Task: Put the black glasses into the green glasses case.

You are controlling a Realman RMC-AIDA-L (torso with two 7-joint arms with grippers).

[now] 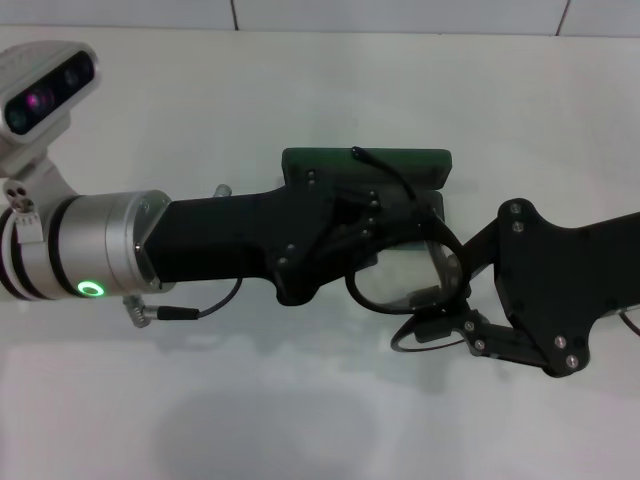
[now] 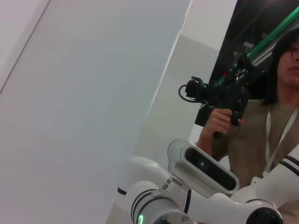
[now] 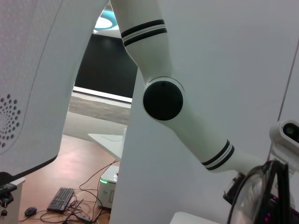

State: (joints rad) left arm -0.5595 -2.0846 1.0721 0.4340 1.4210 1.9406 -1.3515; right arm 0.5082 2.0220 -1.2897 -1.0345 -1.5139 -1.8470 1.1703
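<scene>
From the head camera we see the thin black glasses (image 1: 405,285) held mid-air at centre between both grippers, just at 6 o'clock of the dark green hard case (image 1: 300,160). Our left gripper (image 1: 370,245) reaches in from 9 o'clock and our right gripper (image 1: 450,320) from 3 o'clock; both are nearly shut, holding the glasses. In the right wrist camera, a clear oval lens of the glasses (image 3: 257,198) shows with its slim dark rim.

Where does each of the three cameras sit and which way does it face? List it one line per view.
Head view: high on the robot, facing down at the white table; left gripper and right gripper meet over the black glasses and the green glasses case.
Left wrist view: on the left arm, facing away from the table, at a wall, the robot's own white arm and a person holding a camera.
Right wrist view: on the right arm, facing sideways and inward at the left arm's white joint; the black glasses show at the edge, shared with the head view.
</scene>
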